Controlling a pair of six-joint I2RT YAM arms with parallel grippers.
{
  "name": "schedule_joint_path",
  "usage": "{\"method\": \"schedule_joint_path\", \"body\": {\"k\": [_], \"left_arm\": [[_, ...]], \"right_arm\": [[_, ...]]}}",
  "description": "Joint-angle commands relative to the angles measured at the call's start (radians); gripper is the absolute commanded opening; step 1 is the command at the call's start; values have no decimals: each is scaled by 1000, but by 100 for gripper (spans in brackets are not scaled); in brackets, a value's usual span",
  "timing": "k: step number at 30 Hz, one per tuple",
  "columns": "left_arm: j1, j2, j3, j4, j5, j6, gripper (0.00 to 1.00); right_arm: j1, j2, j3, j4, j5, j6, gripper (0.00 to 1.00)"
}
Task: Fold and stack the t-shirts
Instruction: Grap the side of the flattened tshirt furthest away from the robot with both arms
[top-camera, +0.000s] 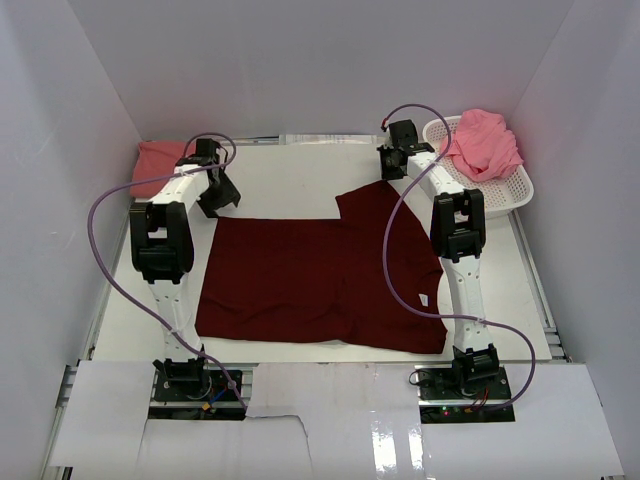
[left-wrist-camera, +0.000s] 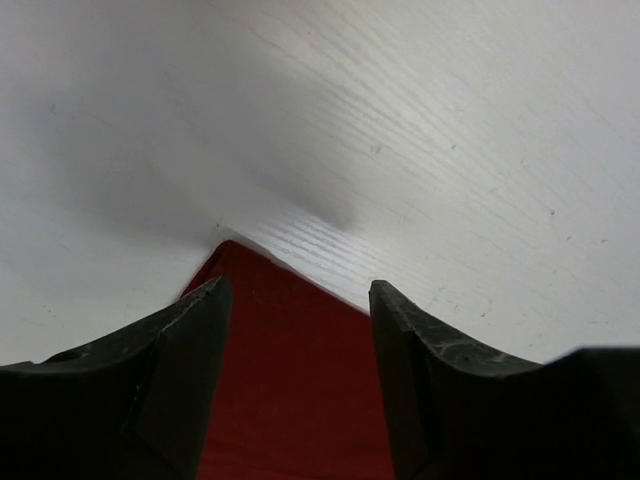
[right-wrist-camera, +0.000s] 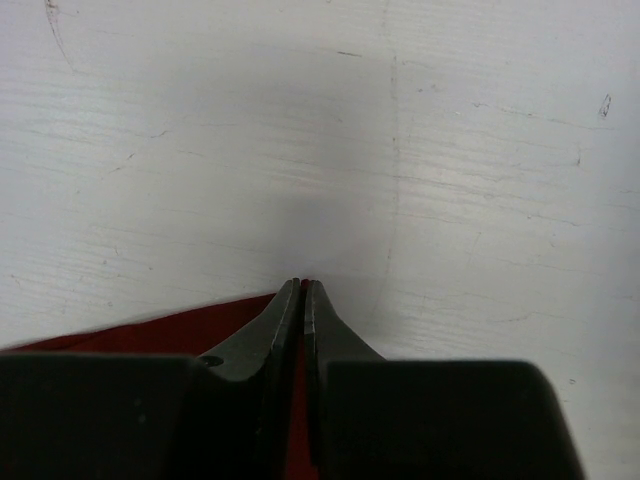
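Observation:
A large dark maroon t-shirt (top-camera: 320, 280) lies spread flat across the middle of the white table (top-camera: 290, 170). My left gripper (top-camera: 222, 203) hovers at its far left corner. In the left wrist view the left gripper (left-wrist-camera: 298, 285) is open, its jaws either side of that maroon corner (left-wrist-camera: 290, 380). My right gripper (top-camera: 389, 170) is at the shirt's far right corner. In the right wrist view the right gripper (right-wrist-camera: 302, 283) is shut, with maroon cloth (right-wrist-camera: 150, 335) pinched between its fingers. A salmon t-shirt (top-camera: 160, 160) lies at the back left. A lighter pink t-shirt (top-camera: 485, 145) is piled in the basket.
A white perforated basket (top-camera: 515, 195) stands at the back right, close to the right arm. White walls close in the table on the left, right and back. Purple cables loop from both arms over the table.

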Motion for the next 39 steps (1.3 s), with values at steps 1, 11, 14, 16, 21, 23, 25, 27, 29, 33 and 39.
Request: {"method": "schedule_joint_path", "body": {"k": [1, 11, 14, 16, 21, 23, 25, 27, 29, 33, 39], "left_arm": [[2, -28, -33, 3, -3, -8, 68], [2, -17, -67, 3, -24, -12, 56], [2, 1, -68, -2, -23, -5, 0], [2, 7, -73, -9, -27, -17, 0], [4, 15, -94, -12, -52, -25, 0], [5, 13, -91, -15, -46, -25, 4], [5, 7, -88, -9, -27, -17, 29], [7, -14, -91, -6, -30, -21, 58], [5, -31, -94, 0, -36, -20, 59], [5, -34, -97, -3, -58, -21, 59], [5, -65, -94, 0, -40, -23, 61]], "right_arm": [[2, -11, -14, -50, 27, -15, 8], [2, -19, -24, -50, 24, -13, 8], [2, -23, -26, -48, 22, -13, 8], [2, -25, -26, -50, 22, -15, 8], [1, -43, -40, -44, 12, -10, 8], [2, -49, -44, -41, 13, -10, 8], [2, -49, -41, -42, 16, -12, 11], [2, -48, -43, -44, 16, -15, 11], [2, -48, -46, -44, 18, -15, 11], [2, -40, -43, -44, 8, -10, 11], [2, -42, -41, -47, 10, -12, 10]]}}
